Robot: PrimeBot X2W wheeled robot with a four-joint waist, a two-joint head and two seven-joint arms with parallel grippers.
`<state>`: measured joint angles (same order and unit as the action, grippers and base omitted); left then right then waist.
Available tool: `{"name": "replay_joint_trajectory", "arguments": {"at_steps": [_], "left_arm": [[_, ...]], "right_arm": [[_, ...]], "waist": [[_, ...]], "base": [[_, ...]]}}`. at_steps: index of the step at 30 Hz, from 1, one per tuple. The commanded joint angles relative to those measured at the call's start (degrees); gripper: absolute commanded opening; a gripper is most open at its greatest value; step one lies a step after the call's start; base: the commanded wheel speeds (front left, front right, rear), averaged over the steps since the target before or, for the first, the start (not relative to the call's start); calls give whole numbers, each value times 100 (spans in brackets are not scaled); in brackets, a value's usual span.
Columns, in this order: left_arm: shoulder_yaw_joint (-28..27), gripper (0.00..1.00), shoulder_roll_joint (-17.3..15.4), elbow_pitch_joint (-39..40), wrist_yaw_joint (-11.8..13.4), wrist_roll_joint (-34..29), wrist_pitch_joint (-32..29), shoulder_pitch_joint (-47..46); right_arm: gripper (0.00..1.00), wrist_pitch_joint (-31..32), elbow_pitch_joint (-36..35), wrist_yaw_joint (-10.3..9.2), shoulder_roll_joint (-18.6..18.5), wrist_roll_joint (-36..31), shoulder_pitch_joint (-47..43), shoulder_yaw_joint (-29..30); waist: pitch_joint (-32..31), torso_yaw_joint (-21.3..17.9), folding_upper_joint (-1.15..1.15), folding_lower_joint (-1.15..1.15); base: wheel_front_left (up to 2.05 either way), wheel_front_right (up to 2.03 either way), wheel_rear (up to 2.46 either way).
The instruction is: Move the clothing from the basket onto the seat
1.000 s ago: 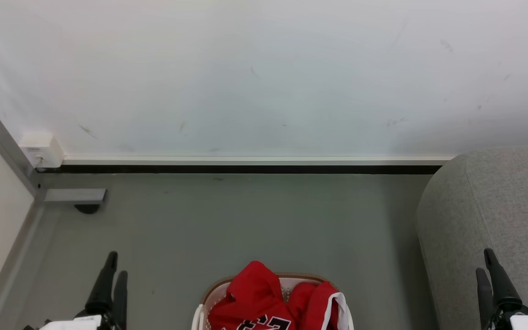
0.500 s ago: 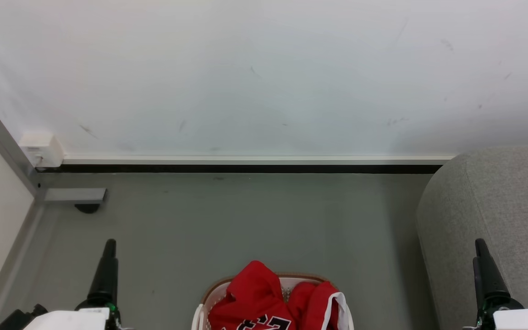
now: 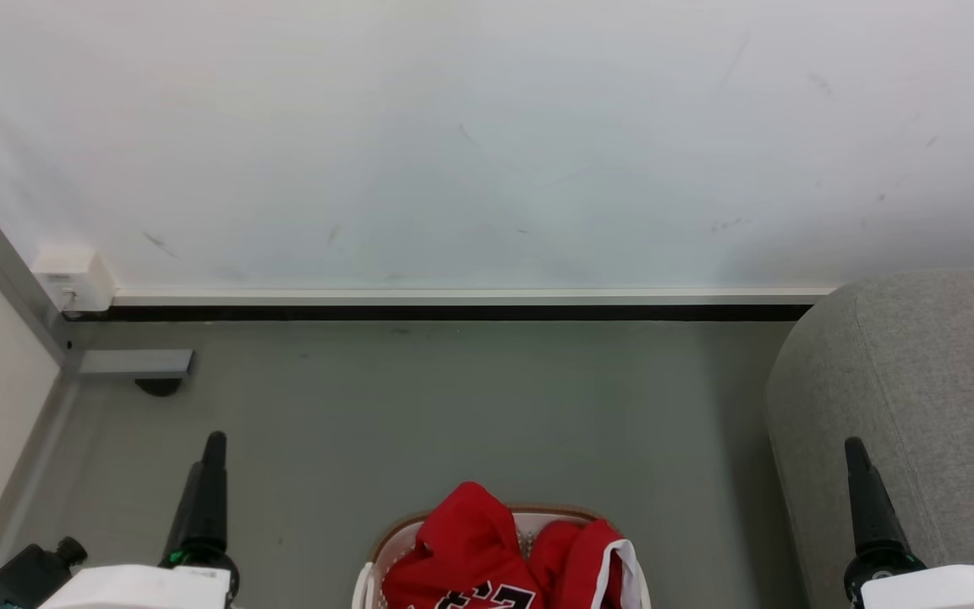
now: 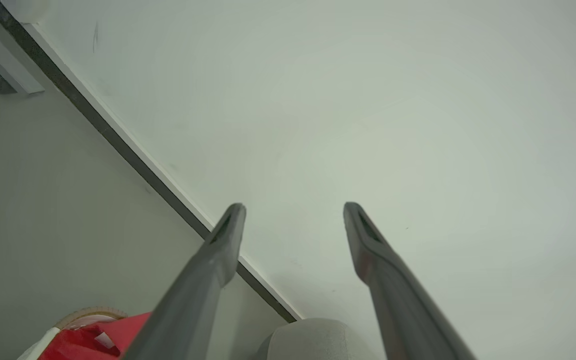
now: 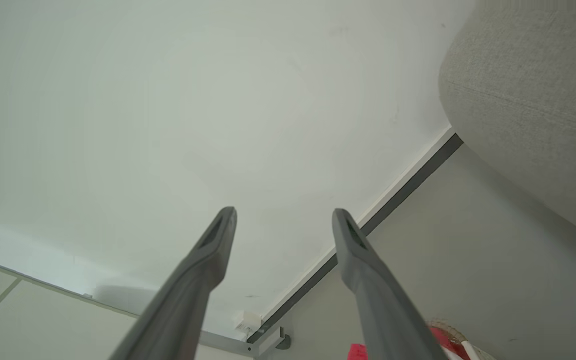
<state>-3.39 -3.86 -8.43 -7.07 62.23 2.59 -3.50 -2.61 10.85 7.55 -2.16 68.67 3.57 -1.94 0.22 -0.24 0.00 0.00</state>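
Head view crops the basket (image 3: pixel 366 585) at its bottom edge, red clothing (image 3: pixel 474 545) heaped inside, the jersey's black numbers half cut off. Grey seat (image 3: pixel 918 381) stands right, partly out of frame. Left gripper (image 4: pixel 293 207) and right gripper (image 5: pixel 284 212) hang with jaws released, empty.

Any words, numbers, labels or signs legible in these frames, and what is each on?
Black, white-outlined numerals on the red jersey in the basket: cut off by the head view's bottom edge, not readable.
White wall box: no marking legible.
No other text.
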Motion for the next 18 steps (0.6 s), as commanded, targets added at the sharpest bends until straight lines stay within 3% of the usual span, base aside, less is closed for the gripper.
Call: {"name": "replay_joint_trajectory", "arguments": {"at_steps": [1,14,18], "left_arm": [[-10,100,-67,127,-28,-270,79,-30],[3,100,-106,141,-16,-2042,325,36],[5,100,-91,74,-14,-2401,400,69]], "right_arm": [[100,-75,-126,-4,-68,-300,64,-13],[100,-319,-137,-5,-74,-2406,-26,98],[100,-388,-60,-5,-76,-2789,-53,116]], "waist": [[4,-3,0,0],[21,-23,0,0],[21,-28,0,0]], "base": [[0,0,0],[0,0,0],[0,0,0]]}}
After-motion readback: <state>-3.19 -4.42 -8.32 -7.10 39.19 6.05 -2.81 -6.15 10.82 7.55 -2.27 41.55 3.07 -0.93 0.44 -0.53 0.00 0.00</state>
